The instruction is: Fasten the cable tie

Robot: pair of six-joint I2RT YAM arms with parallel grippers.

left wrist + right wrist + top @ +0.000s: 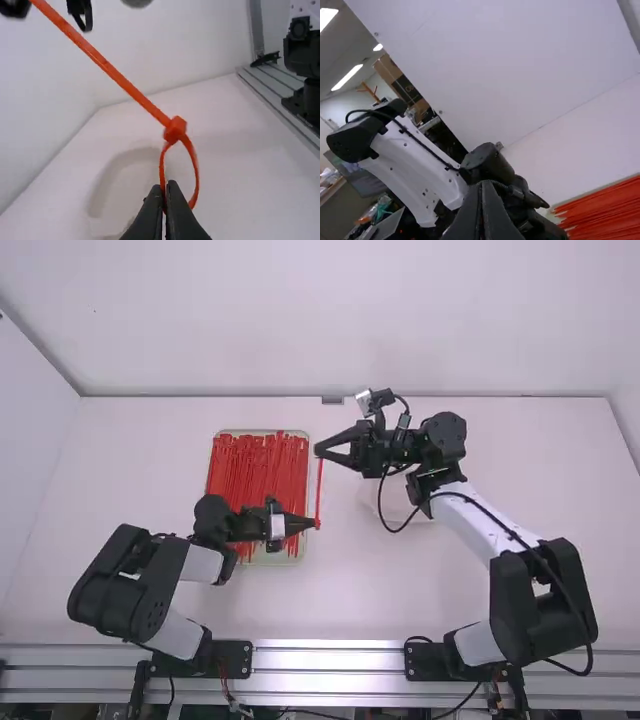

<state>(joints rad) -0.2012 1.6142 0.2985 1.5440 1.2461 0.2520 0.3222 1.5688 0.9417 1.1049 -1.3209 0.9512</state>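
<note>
1. The left gripper (pixel 163 189) sits closest to its wrist camera. Its two fingers are pressed together, pinching the orange-red cable tie (pixel 120 80) on the bottom of its loop (pixel 195 170).
2. The loop is already closed. It rises from the pinched spot to the tie's square head (pixel 175 129), which stands just above the fingertips and apart from them.
3. From the head, the tail strap runs straight and taut, away from the left gripper and clear of the white table (pixel 450 570).
4. In the high view the strap shows as a thin upright line between the two grippers. Its near end is at the left gripper's tip and its far end at the tip of the right gripper (pixel 320 449).
5. The right gripper's fingers are closed flat against each other in its own wrist view. The strap itself cannot be made out between them there, but the high view shows its end meeting that tip.
6. A shallow tray (pixel 262 432) of spare red ties (pixel 255 475) lies on the table just beside the held tie, on the left arm's side. The left gripper is over its near corner.
</note>
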